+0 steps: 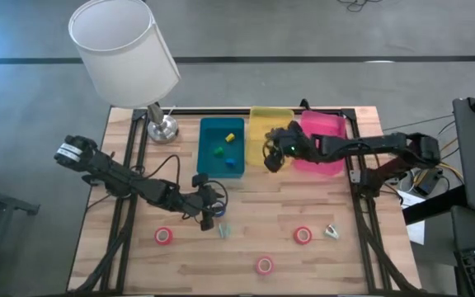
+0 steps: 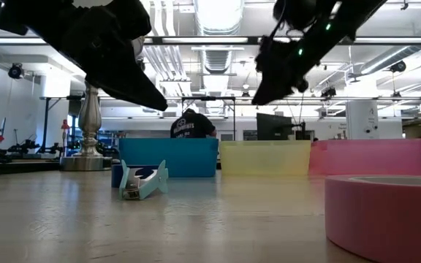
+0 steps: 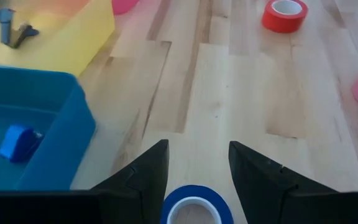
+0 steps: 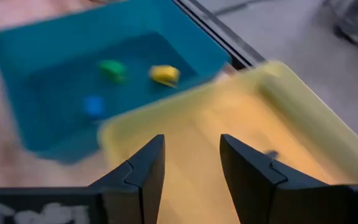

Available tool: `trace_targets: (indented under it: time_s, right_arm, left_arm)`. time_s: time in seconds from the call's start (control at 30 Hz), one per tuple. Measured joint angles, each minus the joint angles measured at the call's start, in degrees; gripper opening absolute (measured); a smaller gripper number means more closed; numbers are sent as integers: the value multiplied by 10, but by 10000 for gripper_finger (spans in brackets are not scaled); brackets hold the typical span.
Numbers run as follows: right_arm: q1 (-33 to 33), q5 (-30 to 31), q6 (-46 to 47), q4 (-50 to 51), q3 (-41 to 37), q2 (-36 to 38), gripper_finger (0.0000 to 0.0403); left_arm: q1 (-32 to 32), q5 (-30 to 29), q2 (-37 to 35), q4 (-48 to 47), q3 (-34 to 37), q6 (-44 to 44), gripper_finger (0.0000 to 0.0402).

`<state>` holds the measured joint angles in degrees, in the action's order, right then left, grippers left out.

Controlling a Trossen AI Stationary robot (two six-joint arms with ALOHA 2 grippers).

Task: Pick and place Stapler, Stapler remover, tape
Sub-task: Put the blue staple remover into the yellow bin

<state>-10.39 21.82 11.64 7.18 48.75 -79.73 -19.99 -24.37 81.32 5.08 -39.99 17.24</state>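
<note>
My left gripper (image 1: 209,216) hangs open above the table's middle. The blue tape roll (image 3: 194,210) shows between its fingers and seems to lie flat on the table under them (image 2: 115,175). Beside it sits a pale teal stapler remover (image 2: 143,181). Two red rolls (image 1: 164,236) (image 1: 303,235) and a pink roll (image 1: 264,265) lie flat on the wood. A small pale object (image 1: 331,232) lies to the right of them; I cannot tell whether it is the stapler. My right gripper (image 4: 191,168) is open over the yellow bin (image 1: 270,124), nothing between its fingers. A small blue-grey tool (image 3: 12,30) lies in that bin.
A blue bin (image 1: 221,148) with small coloured blocks stands left of the yellow bin, and a pink bin (image 1: 324,136) stands right of it. A lamp (image 1: 162,128) with a white shade stands at the far left. A person shows in the room behind.
</note>
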Motion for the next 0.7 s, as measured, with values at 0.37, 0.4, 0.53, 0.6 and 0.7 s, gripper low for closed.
trace_targets:
  time_s: [0.37, 0.4, 0.53, 0.6, 0.7]
  right_arm:
    - [99, 1, 7, 4, 0, 28, 157]
    - [105, 1, 8, 4, 0, 24, 157]
    - [121, 1, 14, 10, -1, 7, 152]
    - [126, 2, 19, 10, -1, -3, 149]
    - [129, 2, 15, 11, -1, -17, 148]
  left_arm:
    - [-9, 165, 6, 1, 0, -26, 172]
    - [-12, 166, 11, 3, 0, -28, 172]
    - [-22, 163, 33, 10, 0, 8, 172]
    - [-27, 158, 46, 8, 0, 38, 172]
    - [-39, 156, 64, 9, 0, 46, 172]
